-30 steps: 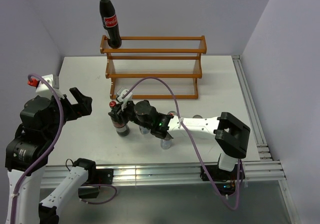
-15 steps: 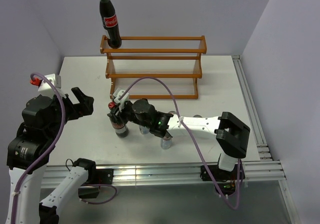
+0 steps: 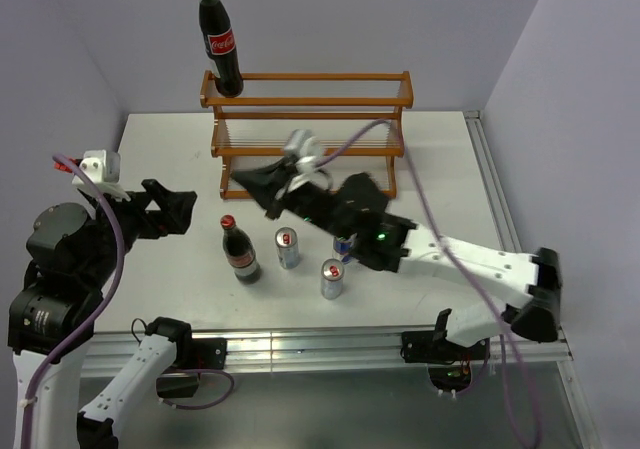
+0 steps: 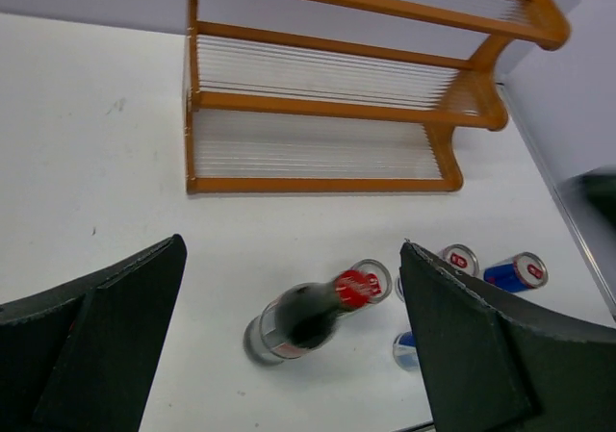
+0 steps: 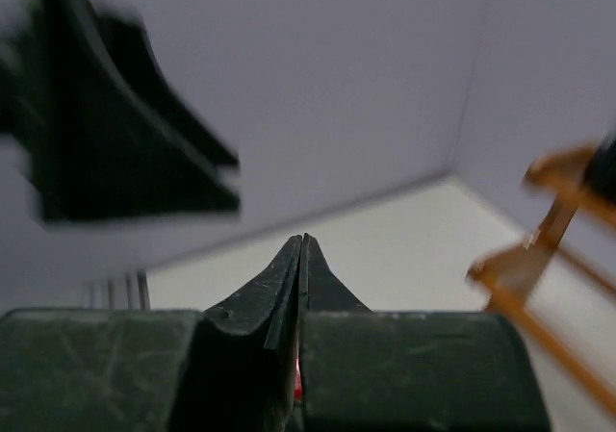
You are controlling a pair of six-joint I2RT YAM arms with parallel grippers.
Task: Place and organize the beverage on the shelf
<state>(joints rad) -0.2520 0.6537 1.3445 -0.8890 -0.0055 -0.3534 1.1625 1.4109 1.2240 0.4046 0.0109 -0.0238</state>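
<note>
The shelf [image 3: 305,134] [image 4: 327,114] stands at the back of the table. One cola bottle [image 3: 220,39] stands on the left end of its top tier. A second cola bottle [image 3: 240,252] [image 4: 308,312] stands upright on the table in front, held by nothing. Blue-and-silver cans [image 3: 287,248] [image 3: 331,279] [image 4: 517,270] stand to its right. My right gripper [image 3: 237,177] [image 5: 303,240] hovers above and behind that bottle, shut and empty. To the bottle's left my left gripper [image 3: 175,212] [image 4: 292,249] is open, and its view looks down on the bottle.
My right arm [image 3: 440,249] stretches across the table's middle and hides part of one can [image 3: 343,246]. In the right wrist view the shelf [image 5: 549,230] is a blur at the right and my left gripper [image 5: 115,134] a dark blur at upper left.
My right gripper has let go of the table bottle's neck, risen up and back toward the shelf, and shut. The bottle stays standing. My left arm has risen slightly.
</note>
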